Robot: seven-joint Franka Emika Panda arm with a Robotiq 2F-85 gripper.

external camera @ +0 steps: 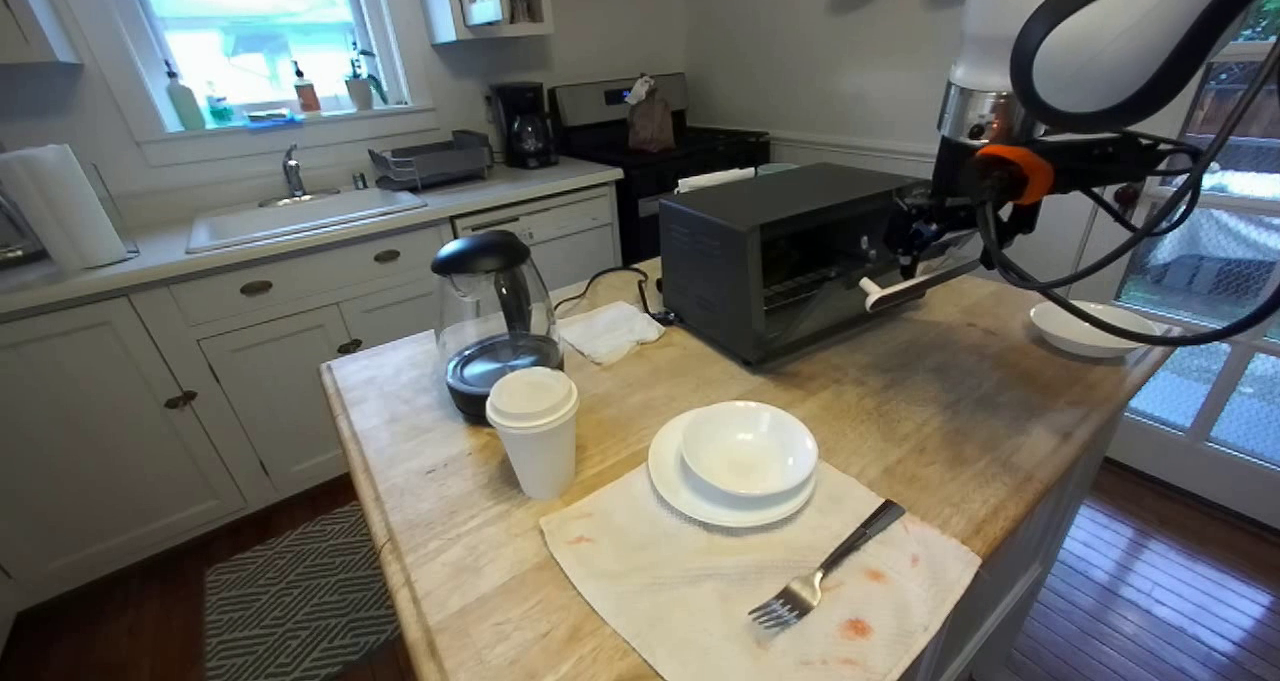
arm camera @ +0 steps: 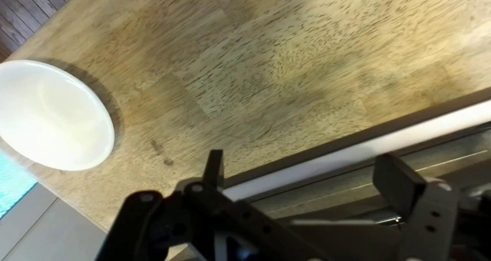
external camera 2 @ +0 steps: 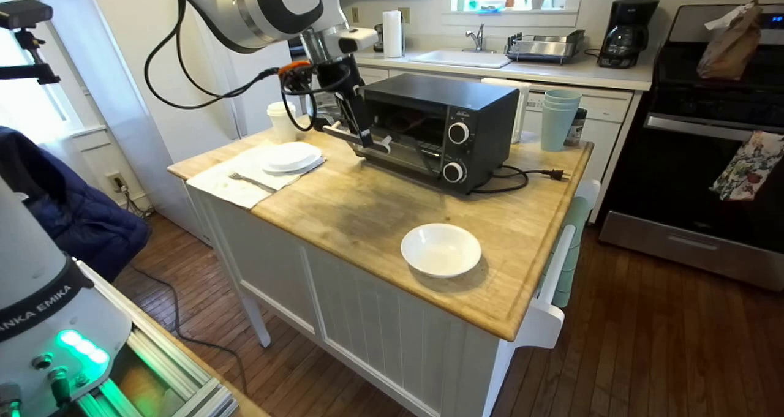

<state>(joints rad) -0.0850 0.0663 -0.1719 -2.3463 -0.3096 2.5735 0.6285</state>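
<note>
A dark toaster oven [external camera: 705, 271] [external camera 2: 422, 92] stands on the wooden island. Its glass door [external camera 2: 401, 150] is tilted outward part way, and the rack shows inside. Along the door's top edge runs a pale handle [arm camera: 345, 156] [external camera: 905, 289]. My gripper [arm camera: 305, 167] [external camera: 915, 253] is right at this handle, its jaws wide apart along the bar's length. In the wrist view both fingers overlap the bar; whether they touch it I cannot tell. Nothing is gripped. A white bowl [arm camera: 53, 115] [external camera 2: 441, 251] rests near the island's corner, apart from the gripper.
On a stained cloth [external camera: 690, 591] sit a small bowl [external camera: 750, 446] on a plate [external camera: 668, 471] and a fork [external camera: 830, 571]. A lidded paper cup [external camera: 537, 446] and a glass kettle [external camera: 470, 311] stand nearby. Stacked blue cups [external camera 2: 557, 123] and a power cord [external camera 2: 511, 188] lie beyond the oven.
</note>
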